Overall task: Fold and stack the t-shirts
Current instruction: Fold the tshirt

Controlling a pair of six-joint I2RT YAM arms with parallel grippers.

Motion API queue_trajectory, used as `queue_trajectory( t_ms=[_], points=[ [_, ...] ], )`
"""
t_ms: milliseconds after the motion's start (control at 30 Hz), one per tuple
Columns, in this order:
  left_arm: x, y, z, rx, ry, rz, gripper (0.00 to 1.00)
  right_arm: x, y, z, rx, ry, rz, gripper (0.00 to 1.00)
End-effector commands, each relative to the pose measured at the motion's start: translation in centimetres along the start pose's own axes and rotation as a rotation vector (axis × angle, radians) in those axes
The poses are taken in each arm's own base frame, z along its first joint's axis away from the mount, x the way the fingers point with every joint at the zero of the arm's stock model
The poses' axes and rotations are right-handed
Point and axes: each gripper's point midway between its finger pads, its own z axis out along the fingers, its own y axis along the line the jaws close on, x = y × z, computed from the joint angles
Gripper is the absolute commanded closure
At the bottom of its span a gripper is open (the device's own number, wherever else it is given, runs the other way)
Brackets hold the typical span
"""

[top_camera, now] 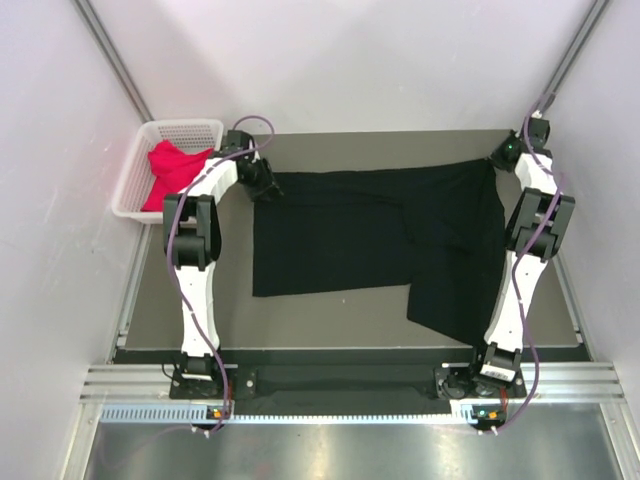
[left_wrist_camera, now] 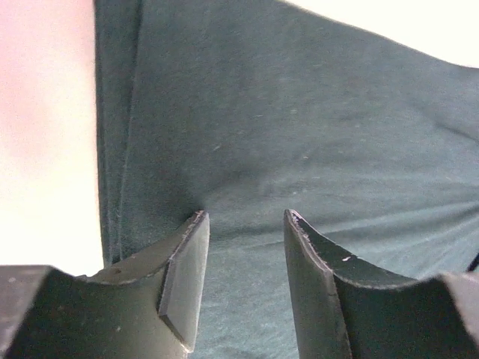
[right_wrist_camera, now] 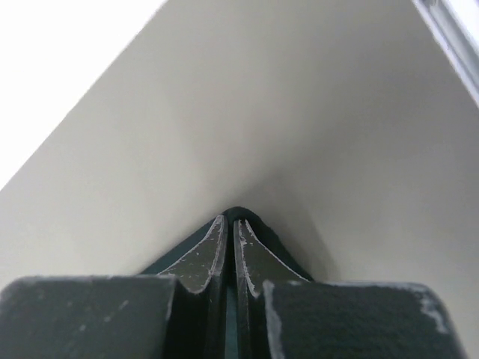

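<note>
White walls (top_camera: 350, 60) enclose a dark table (top_camera: 330, 325); we count two t-shirts, one basket, two arms. Part of the red-pink t-shirt (top_camera: 172, 170) is hidden: it lies bunched in the white lattice basket (top_camera: 186, 126) at the far left corner. Overhead, the black t-shirt (top_camera: 350, 235) lies spread across the table, layers overlapping on its right half, but the fingertips are too small to read there. Only the wrist views settle them: the left gripper (top_camera: 264, 184), at the shirt's far left corner, has its jaws parted above the cloth, gripping nothing we can see; the right gripper (top_camera: 500, 160), at the far right corner, is pinched closed on a sliver of black cloth.
</note>
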Motion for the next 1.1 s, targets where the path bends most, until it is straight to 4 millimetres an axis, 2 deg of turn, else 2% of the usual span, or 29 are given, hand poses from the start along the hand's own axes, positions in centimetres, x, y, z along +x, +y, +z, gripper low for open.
queue_trajectory(
  t_ms=[0,133,233,300,400,433,500,533,700,833,967,1067],
  points=[
    [-4.1,-4.6,-4.5,0.118,-0.168,0.045,0.50,-6.1,2.3,-0.9,-0.058,-0.196,-0.011,0.98],
    [-6.1,-5.3,-6.3,0.117,-0.280,0.099,0.50,-6.1,2.5,-1.5,-0.061,-0.201,-0.039,0.97],
    [-8.3,-5.4,-6.4,0.109,-0.379,0.172,0.50,-6.0,2.6,-1.8,-0.063,-0.196,-0.045,0.97],
    [-9.8,-4.3,-5.7,0.042,-0.426,0.232,0.51,-5.8,2.8,-2.0,-0.074,-0.193,-0.043,0.97],
    [-11.8,-3.0,-3.5,-0.036,-0.423,0.316,0.51,-5.7,3.0,-2.4,-0.085,-0.192,-0.051,0.96],
    [-12.2,-2.5,-2.3,-0.060,-0.403,0.331,0.52,-5.5,3.1,-2.6,-0.086,-0.189,-0.054,0.96],
    [-13.6,-1.8,-2.3,-0.120,-0.423,0.349,0.52,-4.9,2.8,-2.7,-0.082,-0.178,-0.055,0.95],
    [-13.5,-1.0,-1.3,-0.140,-0.416,0.349,0.52,-5.2,3.0,-3.0,-0.087,-0.189,-0.056,0.95],
    [-13.4,0.3,-0.3,-0.181,-0.431,0.321,0.49,-4.3,2.9,-2.8,-0.095,-0.167,-0.049,0.95],
    [-11.5,1.5,1.3,-0.194,-0.360,0.277,0.50,-3.8,2.7,-2.4,-0.095,-0.156,-0.042,0.95],
    [-10.3,2.0,2.4,-0.189,-0.329,0.235,0.55,-3.6,2.7,-2.1,-0.098,-0.155,-0.035,0.95],
    [-9.6,1.8,3.2,-0.160,-0.302,0.217,0.63,-3.3,2.4,-1.8,-0.094,-0.149,-0.032,0.95]
  ],
)
